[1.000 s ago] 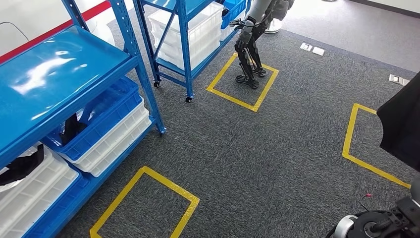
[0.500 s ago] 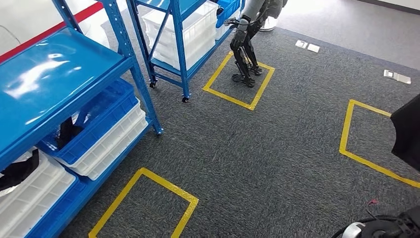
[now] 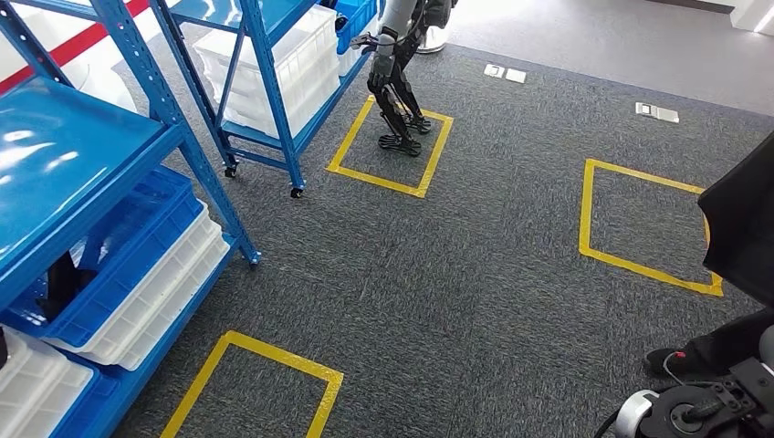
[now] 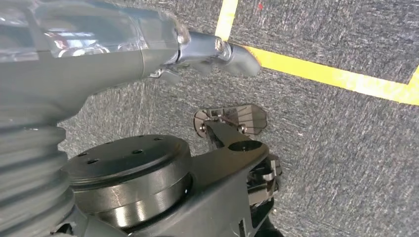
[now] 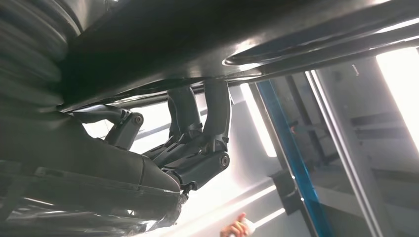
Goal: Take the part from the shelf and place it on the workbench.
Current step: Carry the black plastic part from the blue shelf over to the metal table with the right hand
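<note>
A large black part hangs at the right edge of the head view, over my right arm. In the right wrist view my right hand grips this black part, its dark fingers curled up against the underside. My left hand hangs beside my body above the grey carpet and holds nothing. The blue shelf stands at the left, with white and blue bins on its lower levels. Another black part lies in a blue bin there.
A second blue shelf with white bins stands further back, and another humanoid robot stands inside a yellow tape square beside it. More yellow squares mark the carpet. A person's hand appears in the right wrist view.
The whole picture has shifted left, so the camera has turned right; the shelves and the other robot sit further left. The black part stays at the right edge in my right hand.
</note>
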Controlling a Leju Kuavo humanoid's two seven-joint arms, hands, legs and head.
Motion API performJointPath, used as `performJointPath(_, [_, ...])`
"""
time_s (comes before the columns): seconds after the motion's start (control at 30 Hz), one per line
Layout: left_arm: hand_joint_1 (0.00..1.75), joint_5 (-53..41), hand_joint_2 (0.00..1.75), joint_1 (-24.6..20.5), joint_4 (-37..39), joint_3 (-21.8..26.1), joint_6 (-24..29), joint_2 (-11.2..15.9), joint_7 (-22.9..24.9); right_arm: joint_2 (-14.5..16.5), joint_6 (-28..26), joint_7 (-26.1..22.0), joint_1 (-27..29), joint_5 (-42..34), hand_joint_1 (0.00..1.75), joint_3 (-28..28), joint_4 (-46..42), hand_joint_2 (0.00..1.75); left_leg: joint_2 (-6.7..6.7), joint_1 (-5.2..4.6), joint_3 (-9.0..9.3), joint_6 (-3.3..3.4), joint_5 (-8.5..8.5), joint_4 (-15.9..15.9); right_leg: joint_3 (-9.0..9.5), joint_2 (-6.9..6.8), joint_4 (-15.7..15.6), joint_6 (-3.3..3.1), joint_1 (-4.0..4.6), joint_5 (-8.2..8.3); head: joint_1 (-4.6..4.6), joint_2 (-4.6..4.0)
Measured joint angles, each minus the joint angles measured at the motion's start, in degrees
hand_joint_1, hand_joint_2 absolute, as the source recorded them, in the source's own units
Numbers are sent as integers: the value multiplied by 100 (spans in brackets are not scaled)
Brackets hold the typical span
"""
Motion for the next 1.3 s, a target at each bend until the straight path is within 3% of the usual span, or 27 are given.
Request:
performJointPath(0.03, [0,2,175,-5,-1,0,-2,1,-1,1,0,1,-2,3,175,1,0,175,79,-10,12,26,3,-13,-14,77,-7,41,-18,12,4,0])
performJointPath(0.1, [0,2,175,-20,-1,0,-4,0,-3,2,0,6,-9,9,175,1,0,175,259,-11,40,92,19,-50,-83,-17,112,101,-21,-64,25,0])
performJointPath(0.13, [0,2,175,-27,-2,0,-5,-1,-4,3,0,10,-22,13,175,2,0,175,355,-8,51,123,24,-68,-183,-149,315,124,-12,-190,53,0])
performJointPath(0.2, [0,2,175,-25,-2,0,-7,-1,-6,6,0,16,-43,21,175,2,0,175,551,-28,53,163,10,-70,-523,-424,1024,155,-1,-558,126,0])
performJointPath(0.27, [0,2,175,-19,-1,0,-11,1,-5,11,0,17,-34,30,175,1,0,175,738,-55,55,184,-8,-69,-778,-507,1574,170,-2,-741,192,0])
performJointPath(0.3, [0,2,175,-23,-1,0,-14,2,-6,15,0,18,-23,32,175,1,0,175,817,-66,60,186,-18,-68,-767,-525,1570,162,-1,-673,220,0])
performJointPath(0.33, [0,2,175,-29,-2,0,-16,2,-7,18,0,18,-12,32,175,1,0,175,886,-77,71,184,-28,-68,-648,-551,1351,143,3,-515,248,0])
performJointPath(0.37, [0,2,175,-36,-2,0,-19,-2,-9,20,0,18,-2,31,175,1,0,175,943,-87,86,178,-41,-68,-450,-626,974,105,18,-309,265,0])
performJointPath(0.43, [0,2,175,-42,-2,0,-27,-14,-13,23,0,17,6,31,175,1,-1,175,1041,-121,113,149,-72,-62,-86,-849,265,8,84,-67,278,0])
performJointPath(0.47, [0,3,175,-41,-2,0,-32,-20,-15,24,0,17,9,32,175,1,-1,175,1087,-131,122,132,-86,-59,4,-926,75,-35,115,-34,276,0])
performJointPath(0.53, [0,9,175,-42,-3,0,-42,-28,-22,27,0,12,24,33,175,0,-2,175,1193,-137,143,87,-106,-63,19,-877,-2,-95,139,-43,263,0])
performJointPath(0.57, [0,15,175,-45,-3,0,-46,-31,-27,28,0,10,34,34,175,-1,-3,175,1191,-129,158,58,-131,-58,33,-822,-31,-121,127,-26,262,0])
performJointPath(0.6, [0,21,175,-48,-4,0,-49,-33,-33,29,0,8,39,36,175,-2,-3,175,1063,-116,155,25,-188,-6,52,-765,-71,-148,111,-3,251,0])
performJointPath(0.63, [0,27,175,-50,-4,0,-52,-35,-39,29,0,7,40,38,175,-3,-4,175,889,-104,98,-6,-299,149,72,-711,-110,-175,91,23,229,0])
performJointPath(0.7, [0,33,175,-36,-3,0,-62,-35,-43,32,0,7,43,43,175,-4,-4,175,548,-73,-196,-53,-639,790,88,-598,-146,-203,71,49,143,0])
performJointPath(0.77, [0,36,175,-13,-2,0,-73,-34,-42,37,0,7,54,44,175,-4,-3,175,527,-51,-533,-92,-838,1424,86,-454,-137,-207,70,47,79,0])
performJointPath(0.8, [0,37,175,-7,-2,0,-75,-33,-42,39,0,7,64,44,175,-4,-2,175,536,-36,-596,-110,-774,1488,87,-372,-124,-199,65,40,68,0])
performJointPath(0.87, [0,37,175,-6,-2,0,-78,-33,-42,44,0,5,87,46,175,-4,-2,175,477,8,-434,-140,-367,1016,87,-213,-74,-156,39,8,59,0])
performJointPath(0.9, [0,37,175,-5,-2,0,-80,-33,-42,47,0,5,98,49,175,-5,-2,175,308,43,-289,-151,-189,676,76,-143,-38,-124,23,-18,48,0])
performJointPath(0.97, [0,37,175,1,-2,1,-86,-35,-40,53,0,5,102,55,175,-4,-2,175,-12,94,-92,-137,-43,202,16,4,51,-46,-5,-61,18,0])
performJointPath(1.0, [0,38,175,8,-2,1,-88,-35,-38,55,0,5,104,58,175,-3,-2,175,-87,95,-68,-107,-75,151,-21,85,70,-3,-21,-62,9,0])
performJointPath(1.07, [0,42,175,18,-2,1,-91,-33,-35,59,0,5,112,61,175,-3,-2,175,58,73,-52,-23,-78,127,-70,225,72,75,-57,-42,18,0])
performJointPath(1.13, [0,44,175,16,-2,2,-92,-31,-37,60,0,5,111,61,175,-3,-2,175,263,64,-17,56,-73,92,-173,-8,259,118,-45,-150,76,0])
performJointPath(1.2, [0,44,175,22,-2,2,-94,-33,-40,62,0,5,107,61,175,-3,-1,175,488,29,12,114,-91,75,-485,-399,894,139,-21,-476,190,0])
performJointPath(1.27, [0,45,175,36,-1,2,-95,-32,-38,66,0,5,113,61,175,-2,0,175,709,-17,24,146,-119,76,-832,-511,1591,144,-21,-745,264,0])
performJointPath(1.3, [0,45,175,35,-1,2,-95,-31,-37,67,0,5,118,61,175,-2,0,175,805,-37,31,154,-133,77,-894,-523,1723,131,-17,-743,273,0])
